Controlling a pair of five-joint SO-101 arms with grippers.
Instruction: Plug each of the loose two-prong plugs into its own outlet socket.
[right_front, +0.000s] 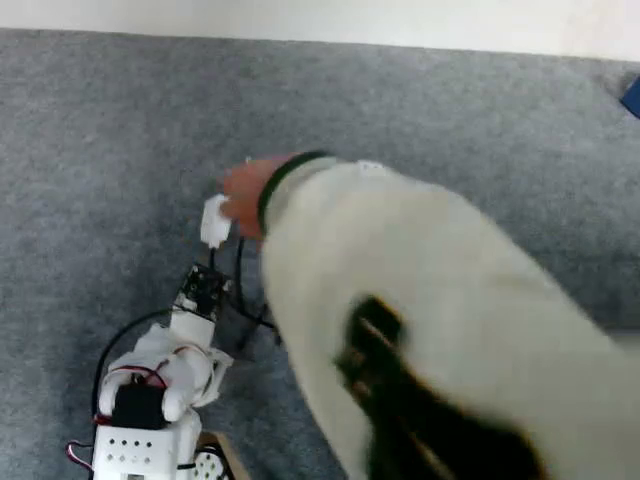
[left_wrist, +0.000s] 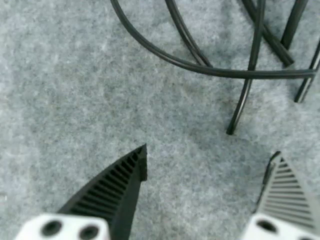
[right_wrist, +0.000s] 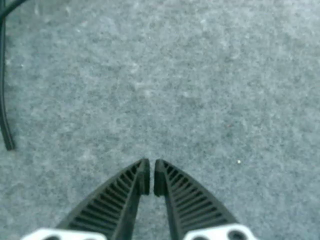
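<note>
Grey carpet (right_front: 450, 100); my left gripper (left_wrist: 208, 154) gapes wide, empty, above loose black cables (left_wrist: 200, 67); my right gripper (right_wrist: 151, 167) is closed on nothing. A person's hand (right_front: 245, 190) touches a white block (right_front: 214, 220), plug or socket. Nothing looks plugged yet.

The things were carried by a grey carpet (right_front: 100, 150), shown as an even, fuzzy pile in all 3 views. In the high view a white block (right_front: 214, 220) was set on it near the middle, with a person's hand (right_front: 245, 190) against it. Thin black cables (right_front: 239, 268) were trailed just beside the block. An arm's white base (right_front: 140, 440) was stood at the near edge. In the left wrist view several cables were crossed over each other on the pile, with several ends (left_wrist: 231, 131) left bare. In the right wrist view 1 cable (right_wrist: 5, 100) was laid along the edge.
</note>
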